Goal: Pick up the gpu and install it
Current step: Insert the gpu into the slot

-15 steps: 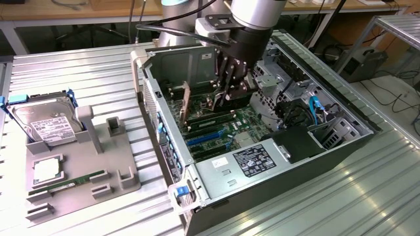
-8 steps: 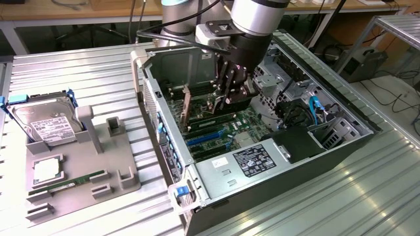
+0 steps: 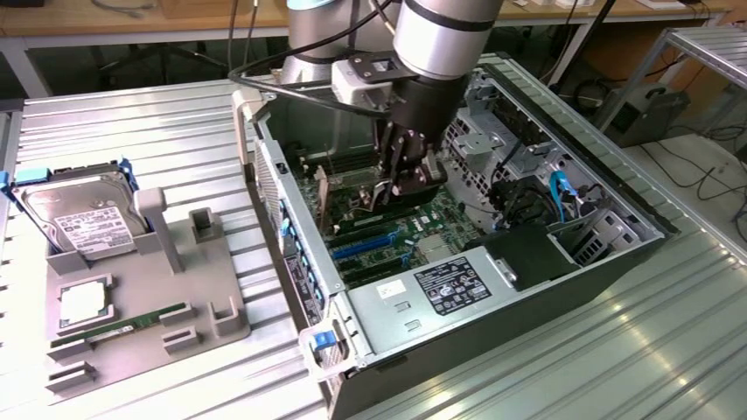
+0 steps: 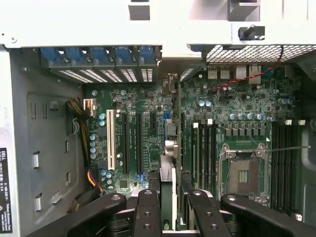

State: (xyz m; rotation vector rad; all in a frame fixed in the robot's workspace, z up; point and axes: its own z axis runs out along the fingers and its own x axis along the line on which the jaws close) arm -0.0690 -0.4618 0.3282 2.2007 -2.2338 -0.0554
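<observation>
Gripping gpu edge-on, claw w/in case

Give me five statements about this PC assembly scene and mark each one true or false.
1. The gripper is inside the open computer case, above the motherboard. True.
2. The gpu lies on the gray parts holder. False: it stands on edge between the gripper's fingers, over the motherboard's slots.
3. The hard drive sits upright in the gray parts holder, on the exterior view's left. True.
4. The green memory stick is plugged into the motherboard. False: it lies in the parts holder.
5. The CPU socket is covered by a heatsink. False: the wrist view shows it bare.
</observation>
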